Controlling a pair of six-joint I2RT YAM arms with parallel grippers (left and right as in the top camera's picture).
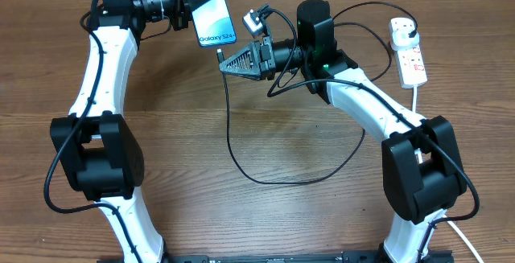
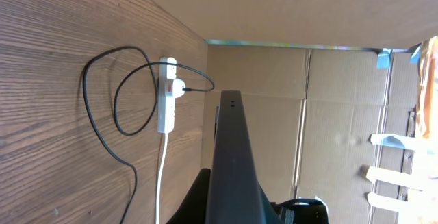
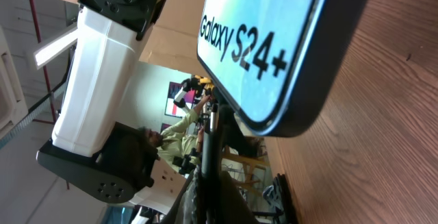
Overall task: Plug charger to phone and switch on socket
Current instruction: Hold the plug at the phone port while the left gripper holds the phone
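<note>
Black left end effector [image 1: 190, 7] clamped on phone [image 1: 211, 10] | right end effector [image 1: 225, 63] pinching charger [image 1: 228, 126] tip

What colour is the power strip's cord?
White; the thick cord of the oblong power strip shows best in the left wrist view.

My left gripper [image 1: 187, 7] holds the phone [image 1: 208, 10] off the counter [image 1: 241, 223], just ahead of my right gripper [image 1: 225, 62]. The charger [image 1: 241, 162] hangs from that gripper onto the counter; the socket [image 1: 409, 52] lies well to its right.
</note>
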